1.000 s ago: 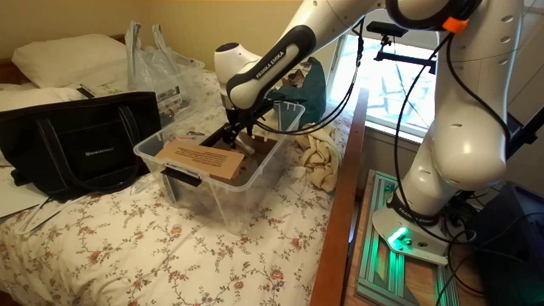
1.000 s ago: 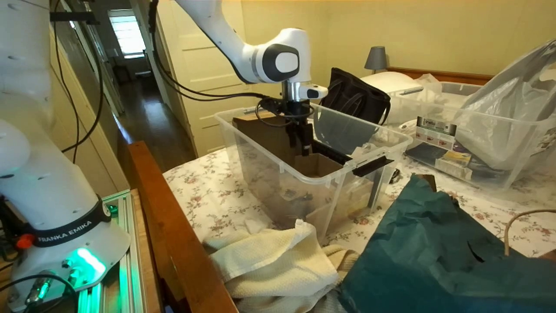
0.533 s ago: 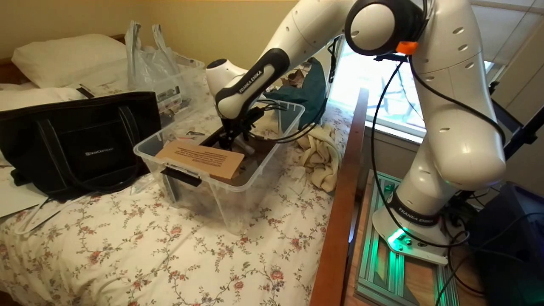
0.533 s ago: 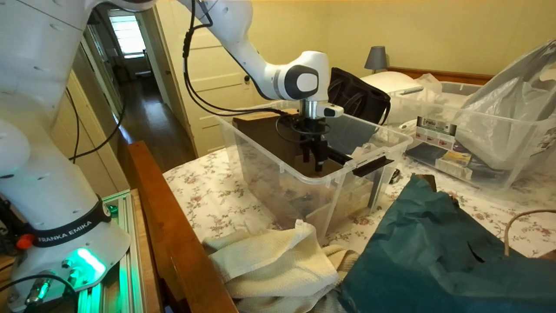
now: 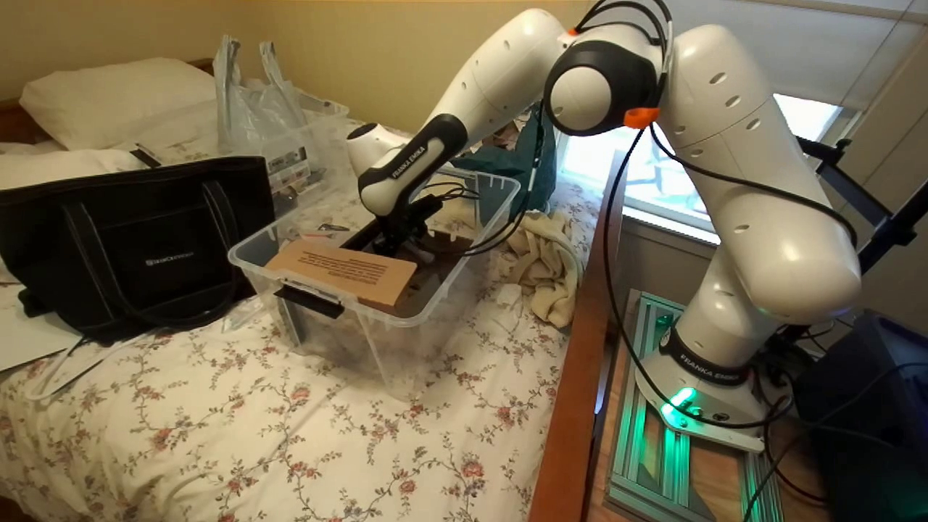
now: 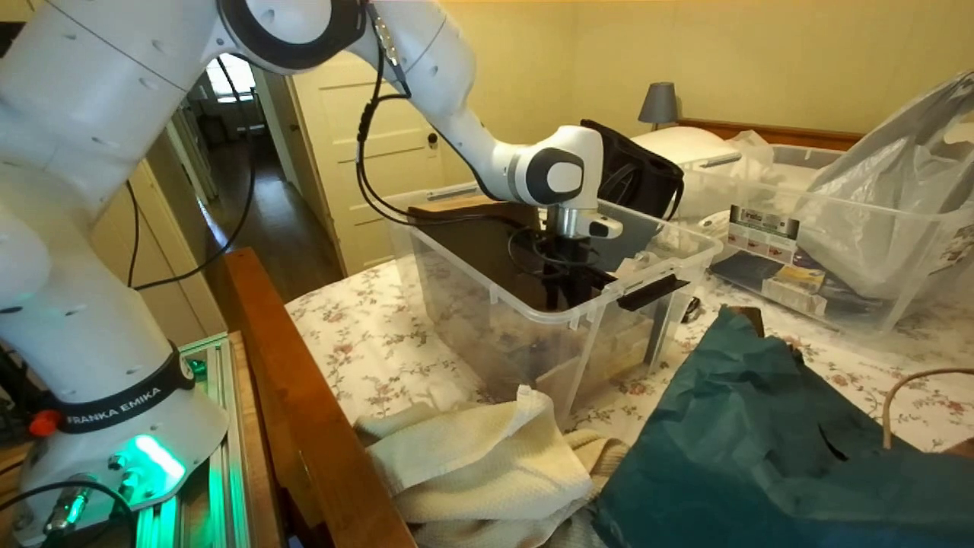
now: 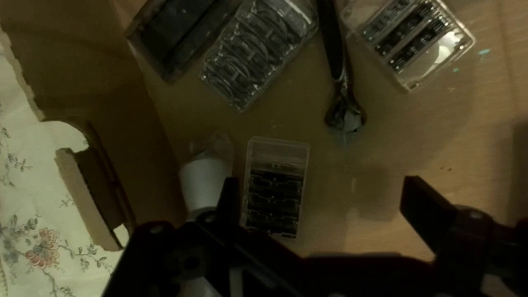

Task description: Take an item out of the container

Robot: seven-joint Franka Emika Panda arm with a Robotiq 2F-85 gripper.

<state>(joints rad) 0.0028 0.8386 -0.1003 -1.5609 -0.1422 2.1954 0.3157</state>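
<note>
Container (image 5: 395,355), hand (image 7: 321,187) now deeper inside.

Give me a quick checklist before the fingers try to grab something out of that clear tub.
1. Fingers open: ok, spread wide with nothing gripped.
2. Fingers reaching into the clear tub: ok, in both exterior views.
3. Small clear case centred between the fingers: not ok, it sits toward one side in the wrist view.
4. White cylinder free of the fingers: cannot tell, one of them overlaps it in the wrist view.
5. Printed cardboard untouched: ok in an exterior view.
</note>
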